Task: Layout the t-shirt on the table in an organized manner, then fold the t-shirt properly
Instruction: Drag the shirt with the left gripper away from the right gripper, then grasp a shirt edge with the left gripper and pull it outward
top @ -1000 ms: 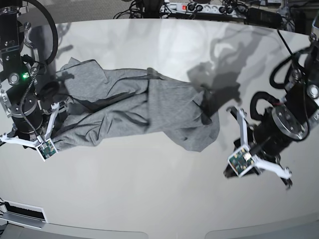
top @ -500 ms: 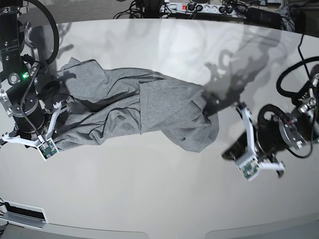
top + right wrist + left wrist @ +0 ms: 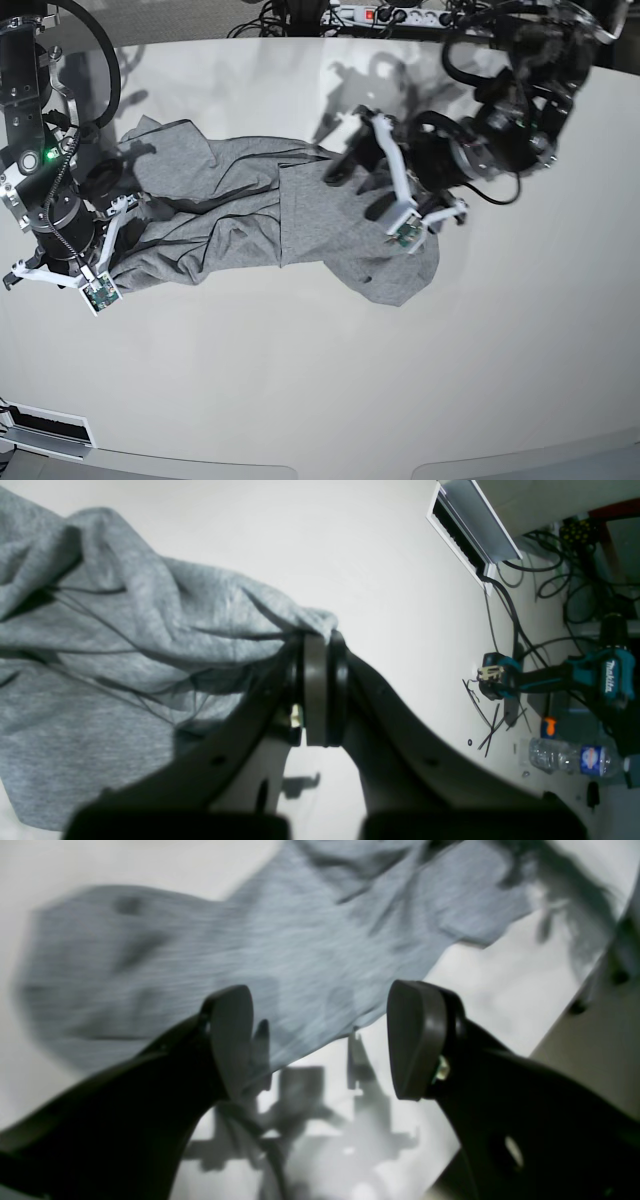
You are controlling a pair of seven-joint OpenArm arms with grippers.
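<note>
The grey t-shirt (image 3: 250, 215) lies crumpled and stretched sideways across the white table (image 3: 320, 380), plain side up. My left gripper (image 3: 358, 188) hovers over the shirt's right end, jaws wide open with nothing between them. The left wrist view shows its fingers (image 3: 230, 1040) spread above the table (image 3: 490, 990), with the t-shirt (image 3: 300, 940) just beyond their tips. My right gripper (image 3: 320, 680) is shut on a bunched fold at the t-shirt's (image 3: 125, 655) edge. In the base view that gripper (image 3: 130, 212) sits at the shirt's left end.
A power strip (image 3: 400, 15) and cables run along the table's far edge. A white-framed device with a dark panel sits at the front left corner. Off the table, the right wrist view shows a teal drill (image 3: 575, 675) and a water bottle (image 3: 570, 757).
My left arm swung from the front right of the table up and left over the shirt's right end, and its gripper opened. The right gripper kept its hold and barely shifted.
</note>
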